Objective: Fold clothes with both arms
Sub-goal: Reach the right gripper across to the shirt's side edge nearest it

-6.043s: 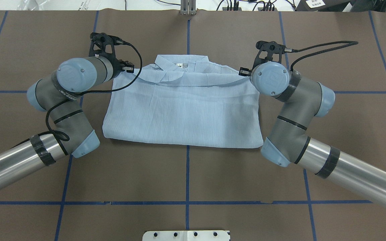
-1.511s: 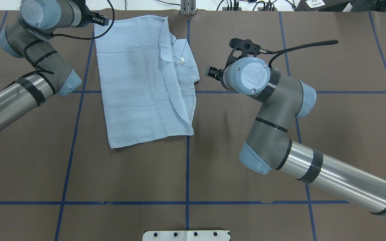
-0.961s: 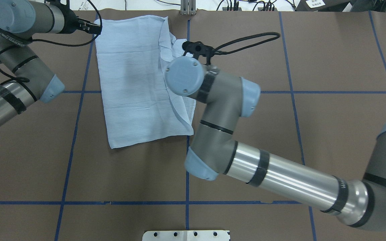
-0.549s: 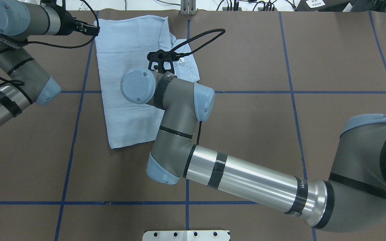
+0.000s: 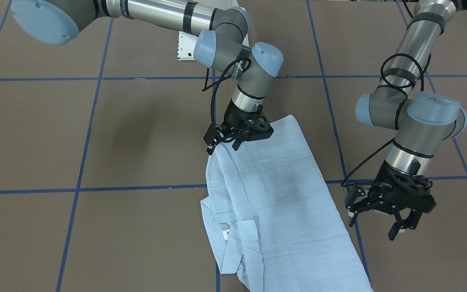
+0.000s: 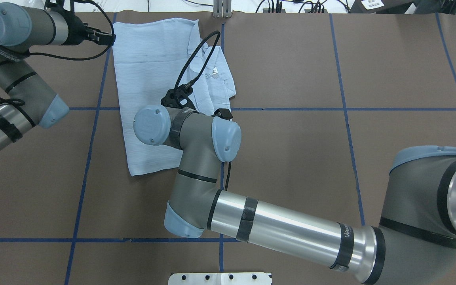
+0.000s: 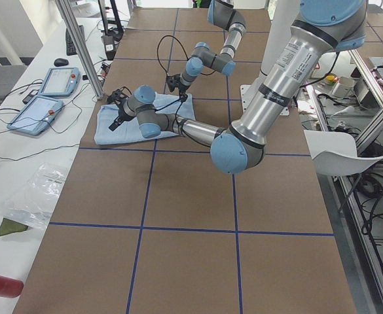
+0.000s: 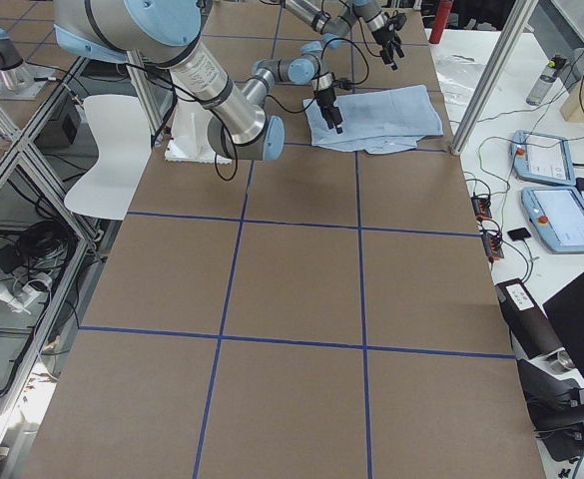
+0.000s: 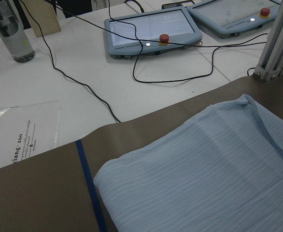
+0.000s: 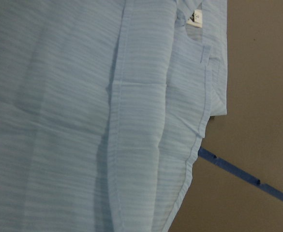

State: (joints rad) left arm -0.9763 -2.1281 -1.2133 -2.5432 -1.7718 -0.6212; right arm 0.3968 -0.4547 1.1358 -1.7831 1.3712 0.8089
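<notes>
The light-blue striped shirt (image 6: 152, 79) lies folded in a long narrow shape on the brown table, with its collar (image 6: 216, 71) on its right side. My right arm reaches across it. The right gripper (image 5: 222, 149) stands open at the shirt's (image 5: 274, 202) corner nearest the robot, its fingers either side of the edge. In the overhead view the wrist hides most of this gripper. My left gripper (image 5: 373, 227) hangs open and empty just off the shirt's far left edge, and it also shows in the overhead view as the left gripper (image 6: 109, 38). The wrist views show shirt fabric (image 10: 83, 121), but no fingers.
A white base plate (image 6: 220, 278) sits at the table's near edge. Beyond the far edge a white bench holds two teach pendants (image 9: 153, 31), cables, a bottle (image 9: 13, 31) and a plastic sheet. An aluminium post (image 9: 276, 43) stands by the shirt's far corner.
The shirt went from lying wide to a narrow folded shape at the far left. My right arm then swung left over it and drew back to its near edge. The left gripper backed slightly off.
</notes>
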